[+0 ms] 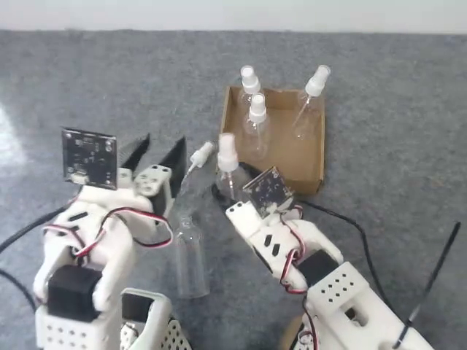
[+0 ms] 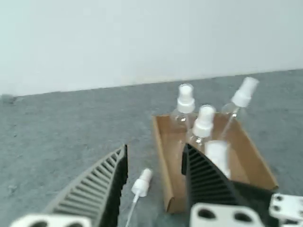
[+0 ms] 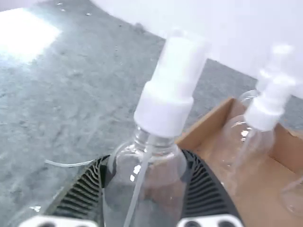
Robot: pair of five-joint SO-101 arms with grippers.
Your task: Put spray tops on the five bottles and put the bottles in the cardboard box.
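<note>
Nearest the arm bases, a bare bottle (image 1: 190,251) lies on its side on the grey surface (image 1: 109,87). It sits between the two arms and behind your left fingers (image 1: 174,157), not between them, with its open neck pointing toward them.

Your left fingers (image 2: 102,184) are partly open and hold nothing. A loose spray top (image 1: 202,154) lies on the surface just beside the finger nearer the other arm, about level with its tip. From the left wrist it (image 2: 142,182) shows through the gap between the fingers, ahead of them, with its thin tube trailing back toward you.

Your right fingers (image 3: 203,189) are closed on a capped bottle (image 3: 147,184), one ribbed pad on each side of the clear body below the shoulder. The bottle stands upright in the grip and its white spray top (image 3: 170,90) rises clear above the fingertips. From above, this bottle (image 1: 228,168) is just outside the near corner of the cardboard box (image 1: 310,171). You cannot tell whether its base touches the surface.

Beyond your right fingers, three capped bottles stand inside the box:
- The nearest bottle (image 1: 257,120) stands just past the held one.
- The second bottle (image 1: 250,82) stands at the far corner on the same side.
- The third bottle (image 1: 312,95) leans at the far opposite side.
</note>
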